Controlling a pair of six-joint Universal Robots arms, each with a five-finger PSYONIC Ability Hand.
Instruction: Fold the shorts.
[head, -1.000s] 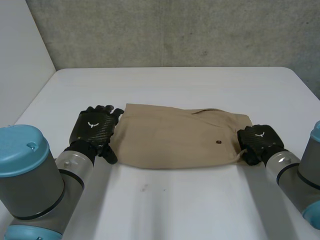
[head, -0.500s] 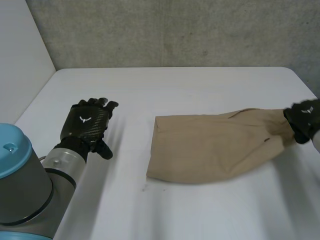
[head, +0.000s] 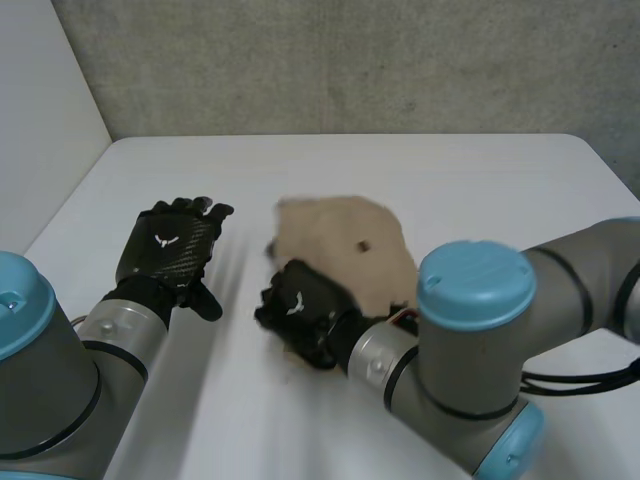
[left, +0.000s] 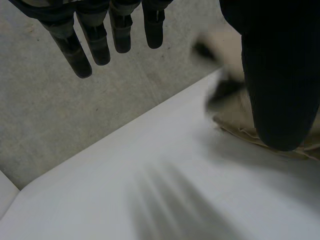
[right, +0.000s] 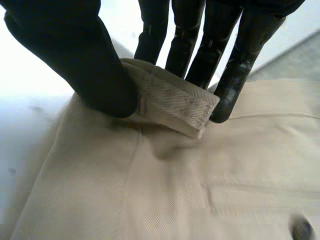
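Tan twill shorts (head: 345, 240), judged soft, light and limp, are bunched at the middle of the table (head: 480, 180); their stitched edge (right: 172, 102), likely the firmest hold, is pinched at the near left by the right hand (head: 300, 308); the left hand (head: 172, 245) is held open, apart at left.

Both arms: fat grey cylindrical joints w/ rounded light-blue end caps, i.e. left arm (head: 50, 390) & right arm (head: 470, 370). Silver-grey metal wrist cuff w/ dark band btw. each arm & its hand. Black left hand (head: 170, 250): glossy carbon-weave back plate, small white winged logo at centre, matte segmented fingers w/ rounded tips. Black right hand (head: 300, 312): same build, same white logo; thick smooth thumb, slimmer fingers.
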